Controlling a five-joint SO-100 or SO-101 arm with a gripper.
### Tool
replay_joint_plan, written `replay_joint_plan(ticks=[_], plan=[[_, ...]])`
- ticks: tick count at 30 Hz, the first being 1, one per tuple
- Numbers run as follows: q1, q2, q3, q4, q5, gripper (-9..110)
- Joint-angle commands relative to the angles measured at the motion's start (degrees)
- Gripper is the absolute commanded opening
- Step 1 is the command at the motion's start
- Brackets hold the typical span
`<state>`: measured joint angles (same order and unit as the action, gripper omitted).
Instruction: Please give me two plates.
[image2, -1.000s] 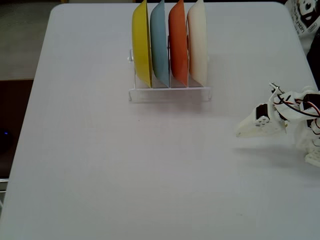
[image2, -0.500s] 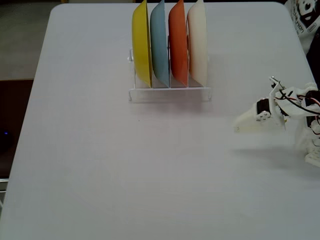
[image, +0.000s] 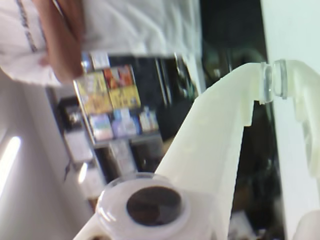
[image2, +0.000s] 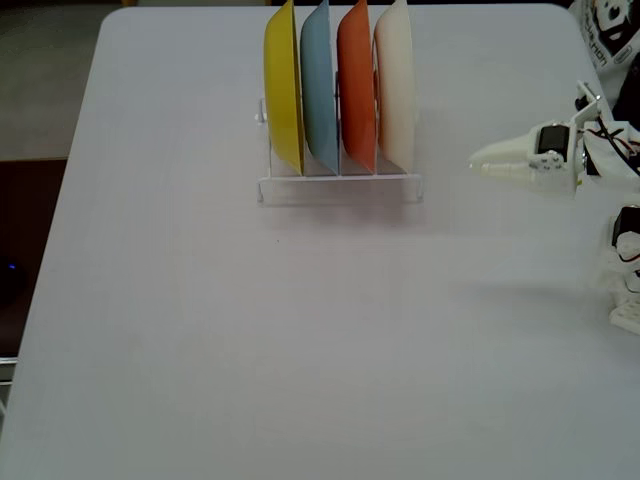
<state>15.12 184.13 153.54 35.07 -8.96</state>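
Two round, shallow, glossy plastic plates stand on edge in adjacent slots, parallel and close, near the table's far edge in the fixed view. The orange plate (image2: 357, 85) occupies the third slot from the left; the cream-white plate (image2: 397, 85) the rightmost (both upright, neither tilted noticeably).

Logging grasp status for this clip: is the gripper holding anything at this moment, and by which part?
Nothing is held. The gripper hangs empty in the air, right of the rack in the fixed view; all four plates stand in it untouched.
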Motion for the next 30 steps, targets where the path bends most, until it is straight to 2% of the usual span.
replay_joint_plan(ticks=[1, 5, 12, 18, 30], plan=[[4.5, -4.3, -8.2, -1.8, -4.2, 3], [8.0, -10.5, -14.7, -1.7, -9.7, 12], [11.8, -22.1, -26.5, 0.4, -19.0, 38], [13.2, -34.5, -38.3, 1.9, -24.7, 43], [13.5, -56.2, -52.8, 2.3, -27.4, 46]])
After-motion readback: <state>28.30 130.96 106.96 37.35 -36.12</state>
